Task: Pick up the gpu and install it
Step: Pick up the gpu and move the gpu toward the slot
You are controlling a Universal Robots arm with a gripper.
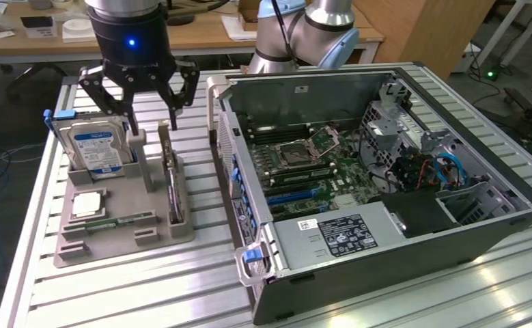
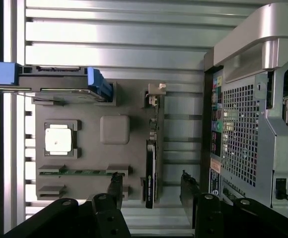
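The slatted metal worktop (image 1: 110, 287) (image 2: 109, 49) carries everything. On it, toward the exterior view's right, lies the biggest item, an opened computer case (image 1: 384, 266) (image 2: 243, 134). Its side is off, so the green motherboard (image 1: 311, 164) shows inside, with a grey labelled power supply (image 1: 339, 236) at the near end.

Just beside the case, on the exterior view's left, sits a flat grey holder tray (image 1: 110, 249) (image 2: 89, 109). Above it hangs the pincer (image 1: 151, 123) (image 2: 150, 184), with its dark fingers (image 2: 115, 186) spread wide and gripping nothing.

In the tray, the blue-labelled hard drive (image 1: 97, 150) (image 2: 59, 82) stands upright in its slot at the far end. The gpu (image 1: 173, 188) (image 2: 151, 168) stands on its long edge in a narrow slot along the side of the tray nearest the case. From the wrist camera it reads as a thin dark strip. The pincer is above this card: in the wrist view one finger lies to each side of the strip's line, near one end of it, and both are clear of it. The tips have not come down to the level of the card's top edge.

A square silver processor chip (image 1: 85, 203) (image 2: 58, 139) lies flat in its recess. The narrow green memory stick (image 1: 120, 221) (image 2: 74, 172) lies in a groove beside the chip.
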